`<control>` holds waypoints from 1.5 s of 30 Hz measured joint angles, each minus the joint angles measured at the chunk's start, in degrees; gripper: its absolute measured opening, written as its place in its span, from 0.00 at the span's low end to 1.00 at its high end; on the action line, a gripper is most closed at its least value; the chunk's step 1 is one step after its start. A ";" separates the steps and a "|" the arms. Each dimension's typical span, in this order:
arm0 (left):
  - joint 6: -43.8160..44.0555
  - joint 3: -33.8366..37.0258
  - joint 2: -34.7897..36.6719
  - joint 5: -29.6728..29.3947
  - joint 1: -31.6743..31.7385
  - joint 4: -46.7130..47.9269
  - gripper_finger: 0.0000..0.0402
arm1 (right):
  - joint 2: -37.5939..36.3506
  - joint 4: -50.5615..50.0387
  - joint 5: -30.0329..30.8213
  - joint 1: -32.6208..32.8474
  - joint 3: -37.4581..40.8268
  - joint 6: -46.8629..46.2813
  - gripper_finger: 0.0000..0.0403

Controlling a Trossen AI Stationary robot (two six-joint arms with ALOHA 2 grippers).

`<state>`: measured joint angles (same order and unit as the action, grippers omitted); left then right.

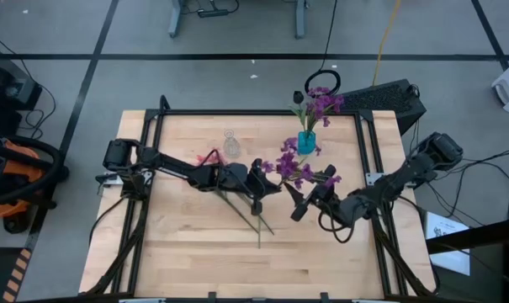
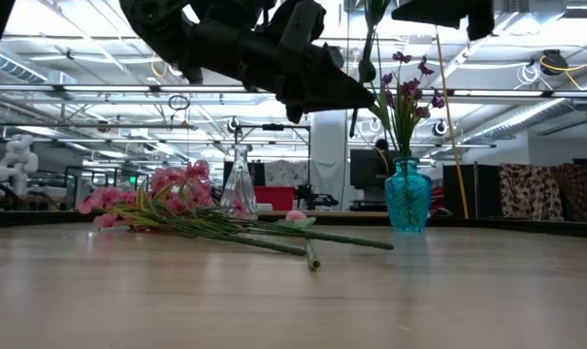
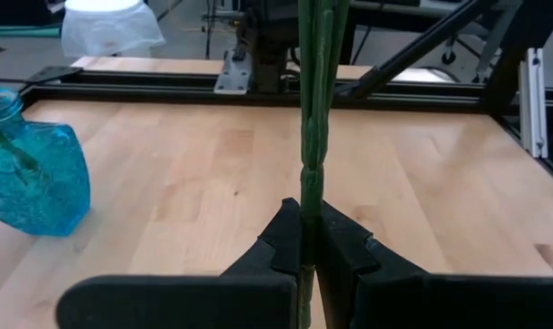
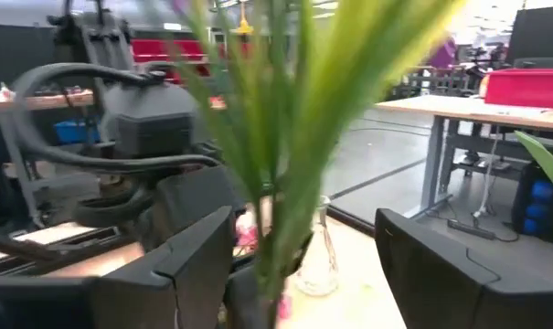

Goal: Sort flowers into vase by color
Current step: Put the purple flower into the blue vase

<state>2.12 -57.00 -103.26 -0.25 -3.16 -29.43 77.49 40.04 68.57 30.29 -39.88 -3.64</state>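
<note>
A: From above, what do you see?

B: The left pincer (image 1: pixel 258 187) sits mid-bench (image 1: pixel 187 244), clamped on a purple spray (image 1: pixel 294 166) whose blossoms lie just beyond its tip, toward the blue vase (image 1: pixel 306 141). That vase already carries purple flowers (image 1: pixel 320 103). The right pincer (image 1: pixel 307 200) is just beside the same spray, fingers apart. Behind the left pincer, along its arm, lie pink flowers (image 1: pixel 210 157), with the clear vase (image 1: pixel 230 145) near them; green stems (image 1: pixel 244 215) trail across the bench under the pincer.

A: And level with the bench?

B: The pink flowers (image 2: pixel 157 189) lie flat, their stems (image 2: pixel 274 237) running out beneath the left pincer (image 2: pixel 346 92), which hangs above. The clear vase (image 2: pixel 239 184) stands behind them, the blue vase (image 2: pixel 407 194) further along, upright with purple sprigs.

A: The left wrist?

B: Its fingers (image 3: pixel 285 242) are pressed tight on a green stem (image 3: pixel 313 110) rising straight from the pincer; the blue vase (image 3: pixel 34 178) stands off to one side.

A: The right wrist?

B: Its fingers (image 4: pixel 198 260) are spread, with blurred green leaves (image 4: pixel 294 137) between them, not clamped. The clear vase (image 4: pixel 317 265) is beyond.
</note>
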 joint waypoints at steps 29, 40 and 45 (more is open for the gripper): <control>0.51 -0.02 0.02 -1.77 0.05 -0.07 0.04 | 2.38 17.42 -6.74 -4.04 0.00 13.73 0.13; 3.06 -0.02 0.04 -5.18 0.03 -0.05 0.16 | 2.38 17.40 -4.00 -3.99 0.00 16.54 0.01; 3.85 -0.02 0.04 -6.67 0.05 1.29 0.26 | 0.75 18.85 1.73 -2.30 0.00 24.44 0.01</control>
<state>5.97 -57.01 -103.22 -6.92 -3.11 -28.14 78.25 58.89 70.30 27.99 -39.87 20.79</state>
